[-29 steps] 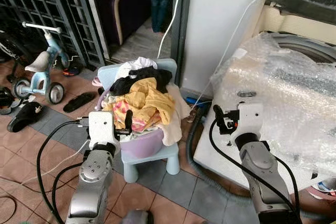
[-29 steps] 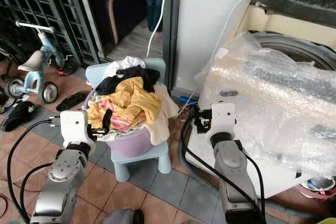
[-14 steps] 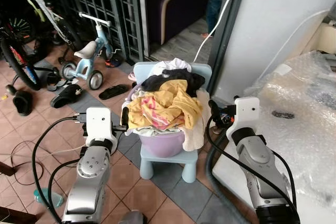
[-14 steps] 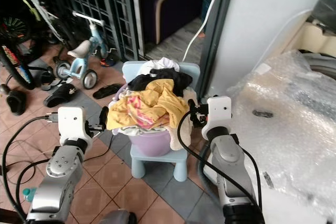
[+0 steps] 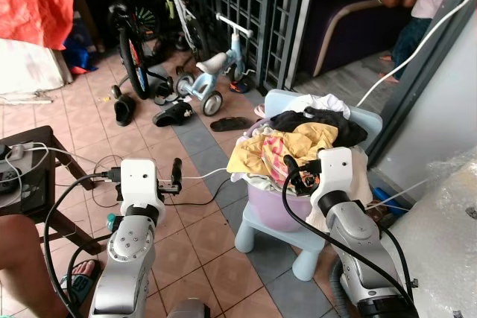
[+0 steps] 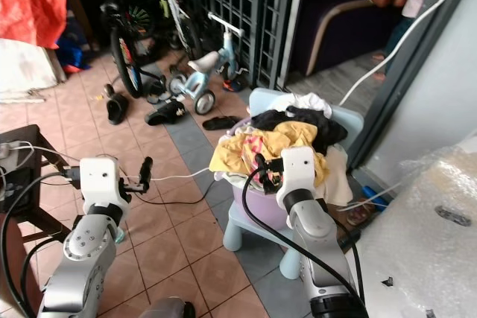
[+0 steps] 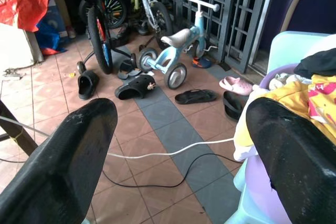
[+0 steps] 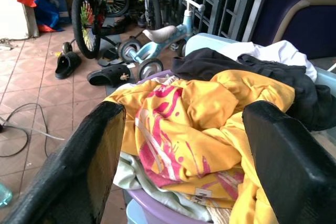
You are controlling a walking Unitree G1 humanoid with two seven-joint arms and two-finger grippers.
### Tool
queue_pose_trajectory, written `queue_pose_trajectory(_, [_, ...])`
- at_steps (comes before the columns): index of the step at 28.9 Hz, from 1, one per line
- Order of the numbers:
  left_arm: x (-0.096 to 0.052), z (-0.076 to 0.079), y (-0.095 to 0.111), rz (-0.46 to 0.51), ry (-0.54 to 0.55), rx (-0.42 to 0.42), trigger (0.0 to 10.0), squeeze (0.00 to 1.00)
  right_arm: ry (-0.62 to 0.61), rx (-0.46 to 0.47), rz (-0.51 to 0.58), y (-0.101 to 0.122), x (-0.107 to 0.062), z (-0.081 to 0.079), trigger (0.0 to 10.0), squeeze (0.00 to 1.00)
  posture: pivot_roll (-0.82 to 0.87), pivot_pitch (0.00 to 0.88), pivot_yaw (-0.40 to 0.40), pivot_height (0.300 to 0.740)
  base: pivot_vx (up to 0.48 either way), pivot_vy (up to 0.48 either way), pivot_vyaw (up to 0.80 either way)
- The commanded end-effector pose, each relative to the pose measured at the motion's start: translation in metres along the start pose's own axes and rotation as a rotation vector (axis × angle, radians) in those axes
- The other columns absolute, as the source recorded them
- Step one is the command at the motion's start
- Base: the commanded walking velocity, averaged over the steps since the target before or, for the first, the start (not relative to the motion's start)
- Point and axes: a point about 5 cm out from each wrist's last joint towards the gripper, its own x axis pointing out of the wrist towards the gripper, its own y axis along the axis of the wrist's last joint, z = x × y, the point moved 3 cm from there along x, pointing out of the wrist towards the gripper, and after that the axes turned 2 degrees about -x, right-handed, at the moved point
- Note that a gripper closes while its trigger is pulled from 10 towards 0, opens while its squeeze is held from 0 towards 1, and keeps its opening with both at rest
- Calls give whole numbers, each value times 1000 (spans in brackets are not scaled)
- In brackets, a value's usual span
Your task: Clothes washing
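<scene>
Facing laundry basket (image 5: 279, 206) now, seemingly nearer.

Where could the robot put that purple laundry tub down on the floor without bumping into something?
Bare tiles lie between the blue chair and the dark side table, crossed only by a white and a black cable. Farther back it is crowded: sandals, a blue tricycle and a bicycle line the grille. The tub itself is piled high with clothes, the open right gripper close before them.

home porch | tiled floor (image 5: 201, 221) | bicycles (image 5: 138, 42) | child's trike (image 5: 216, 72) | sandals (image 5: 175, 113) | laundry basket (image 5: 279, 202)
</scene>
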Motion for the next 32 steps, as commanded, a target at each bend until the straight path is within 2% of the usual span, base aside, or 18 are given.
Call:
queue_pose_trajectory(1, [1, -7, 7, 22, 12, 13, 10000, 0, 0, 8, 4, 3, 3, -1, 10000, 0, 19, 0, -19, 740, 330, 349, 0])
queue_pose_trajectory(16, [3, -3, 6, 25, -9, 12, 10000, 0, -46, -4, -8, 6, 11, 7, 10000, 0, 17, 0, -23, 740, 438, 43, -53])
queue_pose_trajectory(21, [4, -4, 4, 9, 0, 10, 10000, 0, -62, -22, -14, 5, 12, 11, 10000, 0, 18, 0, -25, 740, 0, 0, -631])
queue_pose_trajectory(26, [5, -4, 3, 5, 1, 12, 10000, 0, -69, -44, -16, 6, 14, 12, 10000, 0, 21, 0, -28, 740, 0, 0, 0])
queue_pose_trajectory(27, [5, -4, 3, 3, 3, 13, 10000, 0, -84, -59, -52, 1, 15, 14, 10000, 0, 22, 0, -28, 740, 0, 0, 0])
queue_pose_trajectory(31, [5, -4, 3, 1, 5, 14, 10000, 0, -96, -70, -78, -2, 16, 15, 10000, 0, 22, 0, -28, 740, 0, 0, 0])
queue_pose_trajectory(32, [4, -4, 2, -4, 8, 16, 10000, 0, -120, -85, -135, -9, 17, 19, 10000, 0, 25, 0, -29, 740, 0, 0, 0])
